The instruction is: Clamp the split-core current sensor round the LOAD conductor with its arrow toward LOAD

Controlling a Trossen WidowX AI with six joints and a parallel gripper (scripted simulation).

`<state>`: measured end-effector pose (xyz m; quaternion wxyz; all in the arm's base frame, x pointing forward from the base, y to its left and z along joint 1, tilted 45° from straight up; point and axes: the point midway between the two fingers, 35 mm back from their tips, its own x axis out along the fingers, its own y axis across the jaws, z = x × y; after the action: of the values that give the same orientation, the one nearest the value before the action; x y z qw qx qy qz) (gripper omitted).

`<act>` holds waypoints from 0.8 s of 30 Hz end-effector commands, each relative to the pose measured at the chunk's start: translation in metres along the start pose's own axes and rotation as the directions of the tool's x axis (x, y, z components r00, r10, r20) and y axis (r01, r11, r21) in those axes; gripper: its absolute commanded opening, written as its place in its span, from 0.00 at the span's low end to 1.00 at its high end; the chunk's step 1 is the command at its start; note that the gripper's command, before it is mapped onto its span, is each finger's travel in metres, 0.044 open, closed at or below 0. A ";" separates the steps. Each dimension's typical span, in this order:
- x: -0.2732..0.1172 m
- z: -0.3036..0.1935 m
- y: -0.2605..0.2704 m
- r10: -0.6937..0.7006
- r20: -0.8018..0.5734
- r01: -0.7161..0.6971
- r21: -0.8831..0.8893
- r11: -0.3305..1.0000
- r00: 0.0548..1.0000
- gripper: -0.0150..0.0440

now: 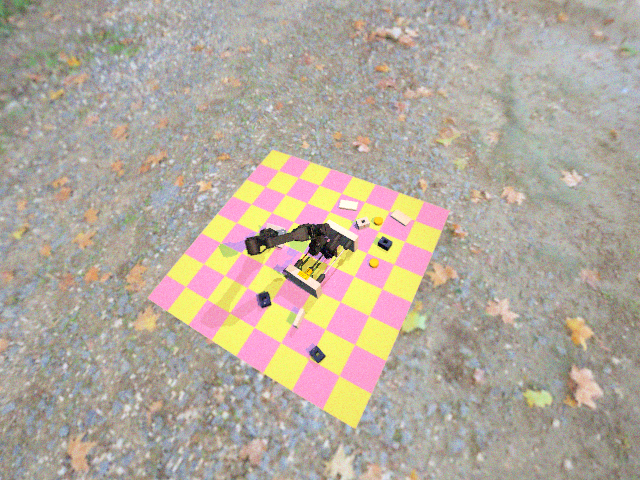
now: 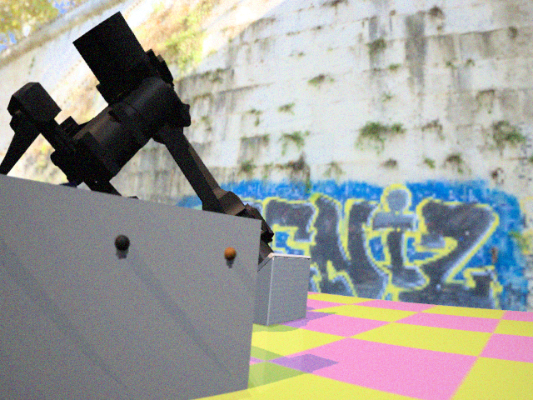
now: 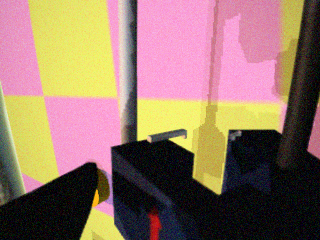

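The dark split-core sensor [image 3: 150, 160] stands in the wrist view with its two halves apart and a gap between them. A red mark, perhaps part of its arrow, shows on its near face. My gripper [image 3: 195, 172] [image 1: 324, 253] is open around it; background shows between the left finger and the sensor, and the right finger merges with dark shapes. Pale and dark conductors [image 3: 128, 70] [image 3: 302, 65] run past the sensor. Whether one lies inside it cannot be told. A yellow label [image 1: 306, 273] sits on the front end block [image 1: 309, 285]; its text is unreadable.
The rear end block [image 1: 341, 233] is partly behind the arm. Black blocks [image 1: 264, 299] [image 1: 316, 353] [image 1: 384, 242], orange discs [image 1: 378, 221] [image 1: 373, 262], a pale stick [image 1: 298, 317] and pale tiles [image 1: 348, 205] [image 1: 401, 217] lie around. A grey panel [image 2: 171, 301] hides much in the exterior view.
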<state>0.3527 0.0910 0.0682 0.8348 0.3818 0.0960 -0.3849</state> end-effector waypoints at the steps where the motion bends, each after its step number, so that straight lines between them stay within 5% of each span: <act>1: -0.004 -0.002 0.008 0.019 -0.008 -0.019 0.023 1.000 1.000 1.00; 24: -0.004 -0.005 0.008 0.019 -0.008 -0.019 0.023 1.000 1.000 1.00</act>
<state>0.3528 0.0927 0.0667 0.8349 0.3817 0.0959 -0.3848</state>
